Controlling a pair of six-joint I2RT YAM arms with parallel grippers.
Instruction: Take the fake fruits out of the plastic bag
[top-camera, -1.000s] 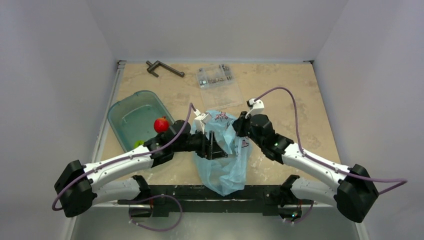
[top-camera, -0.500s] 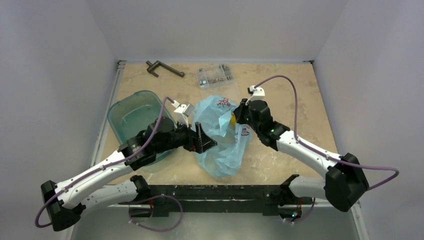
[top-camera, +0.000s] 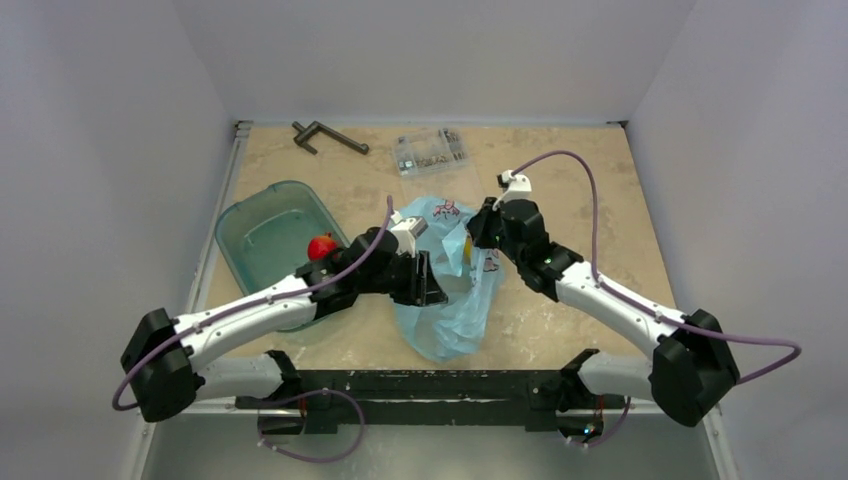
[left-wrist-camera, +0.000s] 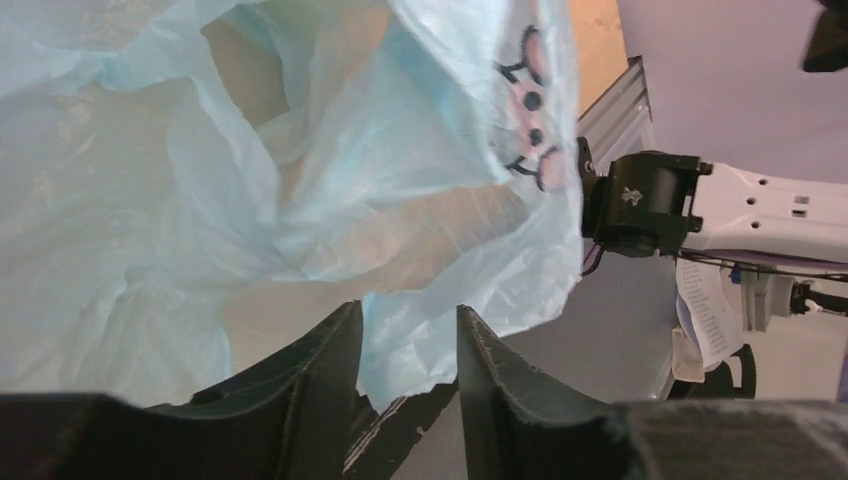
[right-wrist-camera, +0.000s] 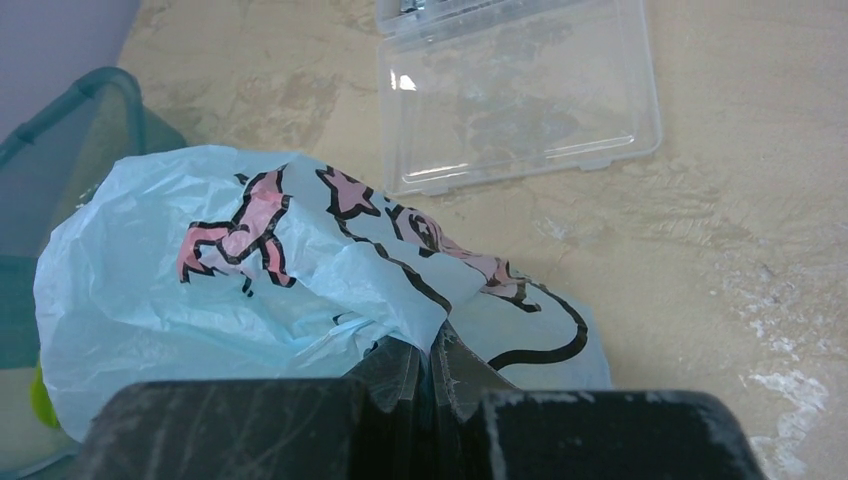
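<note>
The plastic bag (top-camera: 450, 310) lies right of the tub (top-camera: 265, 235), before the box (top-camera: 432, 152).

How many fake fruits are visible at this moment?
3. A red apple lies in the teal tub. A green piece is there too, half behind the plastic bag. Something yellow, probably the banana, shows inside that bag. More may be hidden inside.

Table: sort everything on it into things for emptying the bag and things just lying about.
For the job: plastic bag, red apple, green piece, yellow piece showing in the bag, teal tub holding the apple.
Just lying about: clear parts box, dark metal tool.
</note>
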